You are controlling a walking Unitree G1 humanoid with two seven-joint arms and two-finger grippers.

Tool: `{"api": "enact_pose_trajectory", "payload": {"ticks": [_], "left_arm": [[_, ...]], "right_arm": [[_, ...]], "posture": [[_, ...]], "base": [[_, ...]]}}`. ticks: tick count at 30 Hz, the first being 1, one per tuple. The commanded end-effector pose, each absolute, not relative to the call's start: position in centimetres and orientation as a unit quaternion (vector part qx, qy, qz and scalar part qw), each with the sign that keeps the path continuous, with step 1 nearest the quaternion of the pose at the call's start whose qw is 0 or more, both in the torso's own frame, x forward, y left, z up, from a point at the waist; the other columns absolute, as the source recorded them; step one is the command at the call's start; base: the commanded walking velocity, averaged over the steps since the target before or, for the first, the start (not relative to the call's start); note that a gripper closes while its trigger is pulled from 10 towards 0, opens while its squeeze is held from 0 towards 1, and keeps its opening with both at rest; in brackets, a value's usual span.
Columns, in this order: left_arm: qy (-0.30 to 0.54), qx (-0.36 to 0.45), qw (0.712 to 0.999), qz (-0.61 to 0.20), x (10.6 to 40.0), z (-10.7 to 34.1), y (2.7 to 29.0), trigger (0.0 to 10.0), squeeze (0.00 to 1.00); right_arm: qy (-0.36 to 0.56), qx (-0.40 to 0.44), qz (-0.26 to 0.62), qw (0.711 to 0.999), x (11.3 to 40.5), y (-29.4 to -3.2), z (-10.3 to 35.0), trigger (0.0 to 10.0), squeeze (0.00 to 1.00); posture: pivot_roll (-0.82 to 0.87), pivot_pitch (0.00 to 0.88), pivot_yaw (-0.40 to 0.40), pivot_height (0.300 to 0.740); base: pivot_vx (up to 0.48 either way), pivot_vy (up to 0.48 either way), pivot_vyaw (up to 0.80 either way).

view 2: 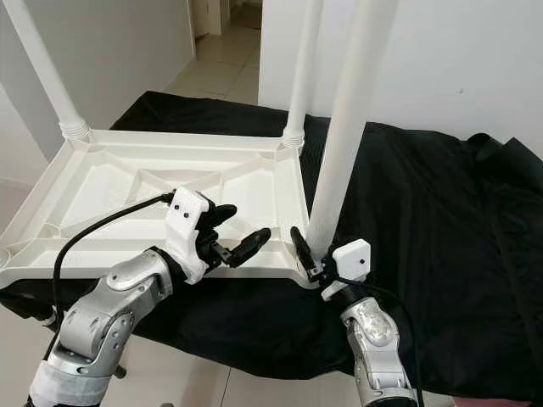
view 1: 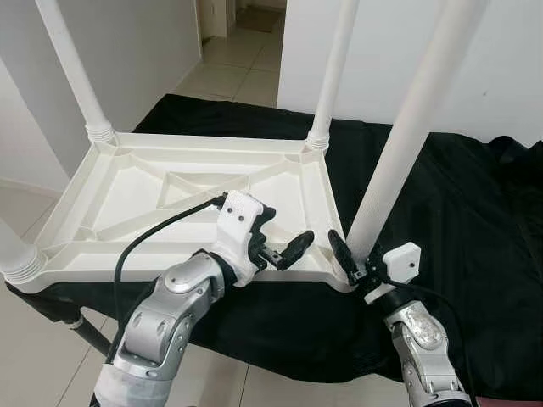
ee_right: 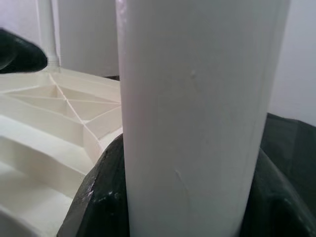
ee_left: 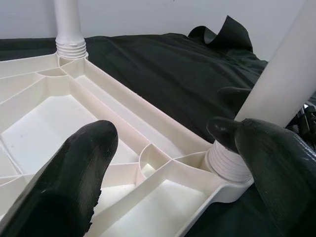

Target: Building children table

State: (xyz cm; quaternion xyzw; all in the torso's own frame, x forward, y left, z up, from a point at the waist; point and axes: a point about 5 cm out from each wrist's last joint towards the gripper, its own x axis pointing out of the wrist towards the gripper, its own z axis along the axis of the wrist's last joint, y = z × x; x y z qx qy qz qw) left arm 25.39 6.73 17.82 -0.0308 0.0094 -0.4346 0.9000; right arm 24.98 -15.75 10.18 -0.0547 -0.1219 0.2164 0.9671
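Four white legs (view 1: pixel 405 136) upright on inverted tabletop (view 1: pixel 195 199), over black cloth (view 1: pixel 475 237). Right gripper (view 1: pixel 355 261) clamped around near-right leg's base. Left gripper (view 1: pixel 284 253) spread, empty, above near rim.

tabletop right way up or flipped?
Flipped: the tabletop lies ribbed underside up on the black cloth, with white legs pointing upward.

- Three white table legs run out past the top edge; the near right leg (view 1: pixel 407 127) loses its upper end there.
- The near left leg (view 1: pixel 13 254) is cut by the left edge, only its threaded collar showing.
- The right gripper (view 1: pixel 349 259) shows one black finger (view 1: pixel 339 251); the other sits behind the leg.
- The black cloth (view 1: pixel 458 229) hides whatever supports the upturned tabletop (view 1: pixel 170 191).
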Motion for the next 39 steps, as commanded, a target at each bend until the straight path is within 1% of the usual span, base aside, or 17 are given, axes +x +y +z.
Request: {"api": "enact_pose_trajectory", "payload": {"ticks": [1,5,9,10,11,12,13,18,24,30,34,37,39], "left_arm": [[0.014,-0.033,0.906,-0.422,25.7,17.8,6.8,10.0,0.00],[0.013,-0.034,0.907,-0.421,25.8,17.9,6.9,10.0,0.00],[0.012,-0.034,0.907,-0.420,25.9,18.0,7.0,10.0,0.00],[0.011,-0.034,0.906,-0.421,25.9,18.0,7.0,10.0,0.00],[0.011,-0.034,0.906,-0.421,25.9,18.0,7.0,10.0,0.00],[0.011,-0.033,0.906,-0.421,25.9,18.0,6.9,10.0,0.00],[0.011,-0.033,0.906,-0.421,25.9,18.0,6.9,10.0,0.00],[0.009,-0.032,0.905,-0.423,26.0,18.1,6.9,10.0,0.00],[0.008,-0.033,0.905,-0.424,26.0,18.2,6.8,10.0,0.00],[0.006,-0.033,0.905,-0.423,26.0,18.3,6.8,10.0,0.00],[0.002,-0.033,0.902,-0.430,26.0,18.5,6.6,10.0,0.00],[-0.007,-0.035,0.885,-0.465,25.8,19.1,6.1,10.0,0.00],[-0.012,-0.036,0.880,-0.474,25.8,19.3,6.0,10.0,0.00]], "right_arm": [[-0.033,-0.057,0.243,0.968,23.7,-15.1,6.7,10.0,0.00],[-0.032,-0.060,0.248,0.966,23.6,-15.0,6.5,10.0,0.00],[-0.024,-0.029,0.235,0.971,23.6,-15.2,6.2,10.0,0.00],[-0.020,-0.002,0.223,0.975,23.6,-15.3,6.1,10.0,0.00],[-0.020,-0.002,0.223,0.975,23.6,-15.3,6.1,10.0,0.00],[-0.015,0.018,0.215,0.976,23.7,-15.5,6.0,10.0,0.00],[-0.015,0.018,0.215,0.976,23.7,-15.5,6.0,10.0,0.00],[0.003,0.078,0.190,0.979,23.9,-16.1,5.7,10.0,0.00],[0.004,0.080,0.181,0.980,24.0,-16.3,5.7,10.0,0.00],[-0.013,0.059,0.178,0.982,24.0,-16.2,6.2,10.0,0.00],[-0.040,0.052,0.182,0.981,24.2,-16.1,7.6,10.0,0.00],[-0.076,0.040,0.203,0.975,24.7,-16.6,10.7,10.0,0.00],[-0.083,0.037,0.213,0.973,24.8,-16.7,11.5,10.0,0.00]], "posture": [[-0.01,0.015,-0.015,0.740],[-0.01,0.017,-0.011,0.740],[-0.01,0.018,-0.009,0.740],[-0.01,0.018,-0.008,0.740],[-0.01,0.018,-0.008,0.740],[-0.01,0.018,-0.008,0.740],[-0.01,0.018,-0.008,0.740],[-0.01,0.019,-0.007,0.740],[-0.01,0.020,-0.012,0.740],[-0.01,0.020,-0.015,0.740],[-0.01,0.020,-0.015,0.740],[-0.01,0.017,-0.026,0.740],[-0.01,0.017,-0.026,0.740]], "base": [[0.000,0.000,0.00],[0.000,0.000,0.00],[0.000,0.000,0.00],[0.000,0.000,0.00],[0.000,0.000,0.00],[0.000,0.000,0.00],[0.000,0.000,0.00],[0.000,0.000,0.00],[0.000,0.000,0.00],[0.000,0.000,0.00],[0.000,0.000,0.00],[0.000,0.000,0.00],[0.000,0.000,0.00]]}}
